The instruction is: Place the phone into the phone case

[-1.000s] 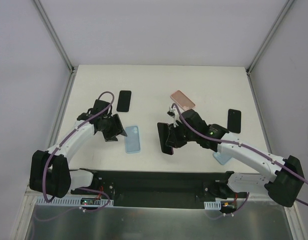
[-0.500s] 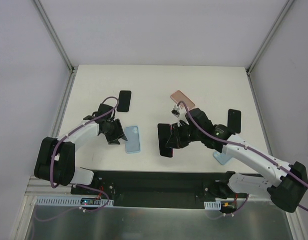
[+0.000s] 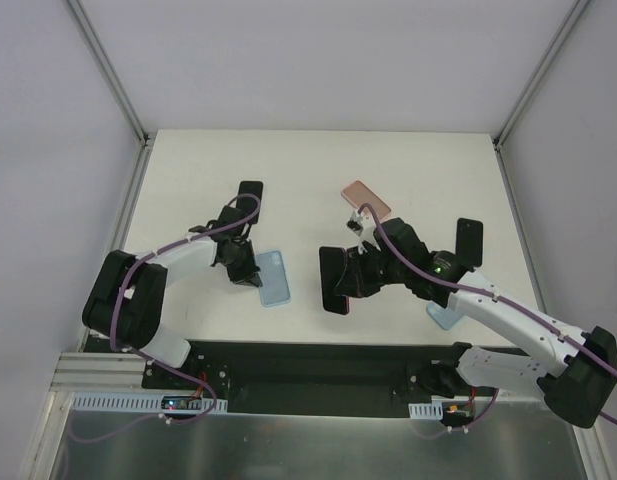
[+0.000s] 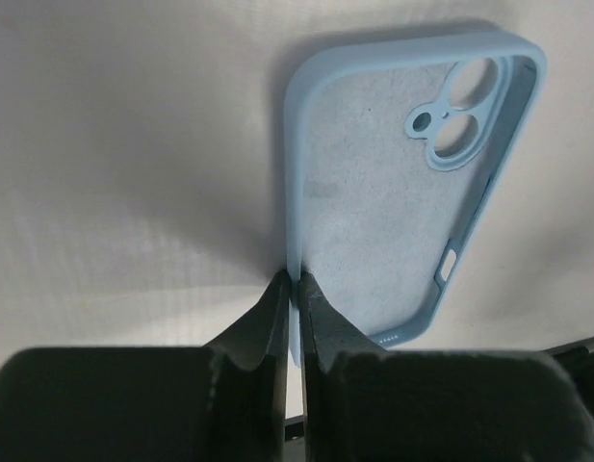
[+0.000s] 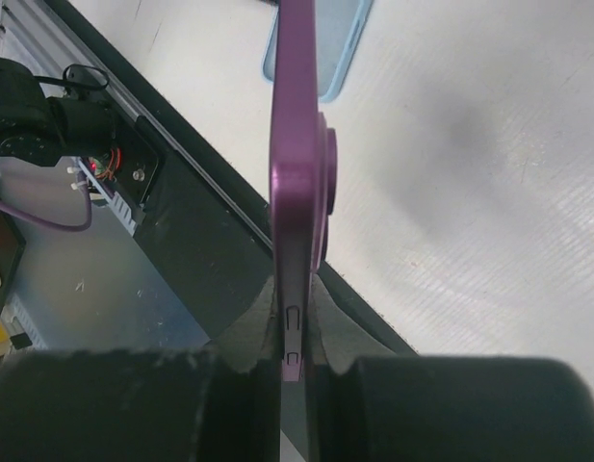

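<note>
A light blue phone case (image 3: 278,280) lies open side up on the table, its camera cut-outs at the far end (image 4: 393,192). My left gripper (image 3: 252,272) is shut on the case's left side wall (image 4: 295,289), one finger inside the case and one outside. My right gripper (image 3: 358,278) is shut on a purple phone (image 3: 336,280), held on edge above the table to the right of the case. In the right wrist view the phone (image 5: 297,144) rises edge-on between the fingers (image 5: 298,308), with the case (image 5: 340,48) beyond it.
A black phone (image 3: 249,202) lies just behind the left gripper. A pink phone (image 3: 366,198) case and another black phone (image 3: 470,241) lie at the right. A second pale blue case (image 3: 443,318) shows under the right arm. The black base strip (image 3: 318,365) runs along the near edge.
My left gripper has moved right to the case and shut on its left wall; the case slid slightly right. The right gripper with the phone has barely shifted.
</note>
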Controlling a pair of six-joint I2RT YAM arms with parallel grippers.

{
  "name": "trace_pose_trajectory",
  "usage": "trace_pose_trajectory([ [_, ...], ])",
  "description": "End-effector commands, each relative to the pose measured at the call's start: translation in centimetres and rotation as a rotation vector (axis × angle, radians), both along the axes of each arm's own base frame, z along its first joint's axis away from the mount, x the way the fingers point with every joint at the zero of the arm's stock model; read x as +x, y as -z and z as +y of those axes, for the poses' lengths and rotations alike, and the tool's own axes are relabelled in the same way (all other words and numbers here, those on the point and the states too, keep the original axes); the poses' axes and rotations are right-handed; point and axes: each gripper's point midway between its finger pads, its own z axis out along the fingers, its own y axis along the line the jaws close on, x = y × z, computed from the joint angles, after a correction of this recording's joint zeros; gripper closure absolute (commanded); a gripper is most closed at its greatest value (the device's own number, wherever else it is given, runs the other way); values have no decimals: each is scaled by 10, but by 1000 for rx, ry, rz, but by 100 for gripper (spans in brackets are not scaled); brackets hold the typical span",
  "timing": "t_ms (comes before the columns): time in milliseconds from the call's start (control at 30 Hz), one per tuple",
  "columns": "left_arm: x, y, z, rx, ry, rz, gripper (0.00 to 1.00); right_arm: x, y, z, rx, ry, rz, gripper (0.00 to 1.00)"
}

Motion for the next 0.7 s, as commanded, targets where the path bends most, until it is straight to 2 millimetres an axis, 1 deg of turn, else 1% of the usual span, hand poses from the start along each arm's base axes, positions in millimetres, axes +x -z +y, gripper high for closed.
trace_pose_trajectory([
  [0,-7,-4,-27,5,108,-6,100,13,-10,-2,23,57,-68,98],
  [33,-14,-5,-37,8,133,-2,100,13,-11,-1,25,61,-64,98],
  [200,-29,-6,-53,1,151,18,100,16,-11,7,31,60,-34,98],
  [233,-30,-7,-56,-8,144,25,95,16,-10,8,29,60,-29,98],
  [333,-33,-13,-62,-43,131,34,68,16,-3,9,23,83,6,98],
  [367,-33,-16,-63,-54,131,32,47,17,-3,11,40,85,5,98],
  [400,-32,-20,-65,-68,130,25,41,17,-4,15,57,96,25,98],
  [433,-30,-29,-66,-85,129,-3,38,15,-3,16,65,95,37,98],
  [467,-28,-35,-67,-101,128,-17,36,15,-2,20,74,92,54,98],
  [500,-22,-41,-65,-117,111,-34,38,15,-2,22,80,103,76,98],
  [533,-21,-50,-64,-145,110,-52,41,15,-2,24,82,108,90,98],
  [567,-19,-54,-60,-158,96,-58,44,15,0,28,80,104,112,97],
  [600,-17,-56,-57,-167,87,-67,57,15,0,30,80,103,130,96],
  [633,-12,-60,-49,-173,73,-89,64,15,0,34,88,105,155,96],
  [667,-12,-58,-44,-168,74,-94,74,13,1,43,100,75,193,94],
])
